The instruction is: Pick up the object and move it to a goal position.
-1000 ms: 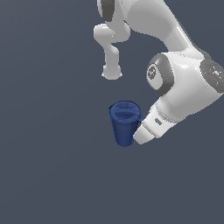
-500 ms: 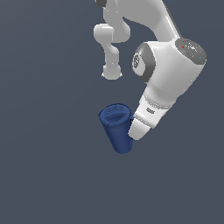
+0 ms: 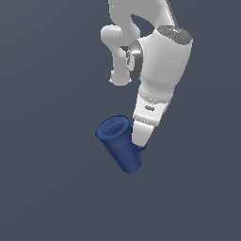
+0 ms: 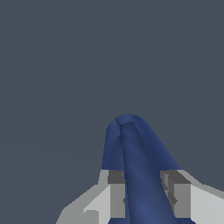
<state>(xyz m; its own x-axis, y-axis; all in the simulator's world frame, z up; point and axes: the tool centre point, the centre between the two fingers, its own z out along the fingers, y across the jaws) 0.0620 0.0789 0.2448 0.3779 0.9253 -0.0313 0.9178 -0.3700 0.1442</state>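
Fingers (image 4: pixel 117 199) clamp dark blue tapered mug (image 3: pixel 120 146), tilted, rim leftward

We find no readable text, label, brand, number or sign in either view. The smooth dark blue tapered mug (image 3: pixel 119 146) carries no lettering, and neither does the glossy white robot arm (image 3: pixel 162 66). The arm's wrist link shows only a small grey mark, too small for us to read.
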